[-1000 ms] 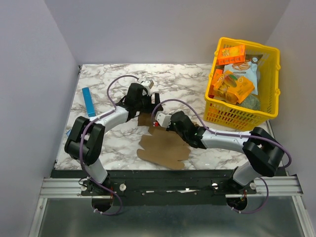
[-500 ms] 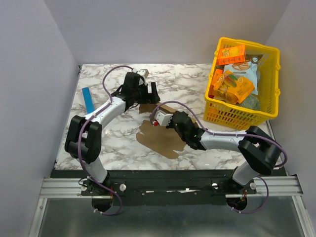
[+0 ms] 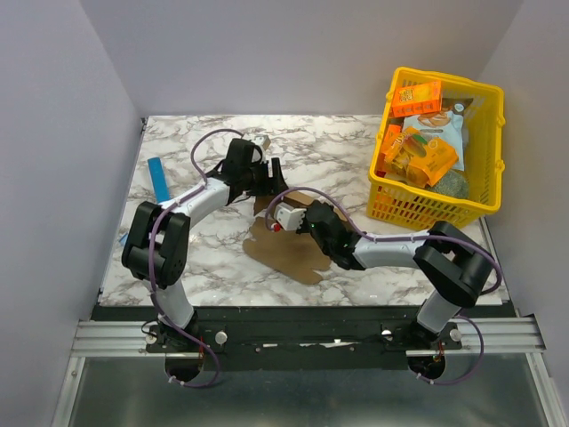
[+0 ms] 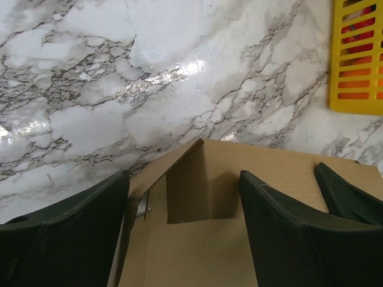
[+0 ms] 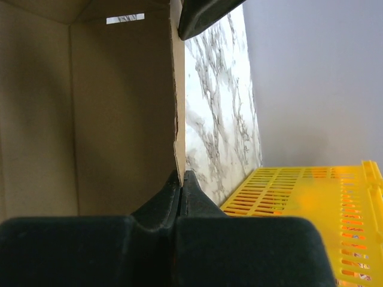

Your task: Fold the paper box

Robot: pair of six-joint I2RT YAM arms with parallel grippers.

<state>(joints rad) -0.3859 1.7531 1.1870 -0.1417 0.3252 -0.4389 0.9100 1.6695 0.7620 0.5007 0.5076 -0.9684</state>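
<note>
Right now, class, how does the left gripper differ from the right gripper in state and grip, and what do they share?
The left gripper has its fingers wide apart; the right gripper has them pressed together. The left gripper holds nothing, merely straddling a raised flap of the paper box; the right gripper pinches a panel edge. Both have dark fingers and work at the same box.

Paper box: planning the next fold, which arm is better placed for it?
Probably left: the left end effector stands open at a raised flap of the paper box, while the right end effector is shut on a panel edge, steadying it.
</note>
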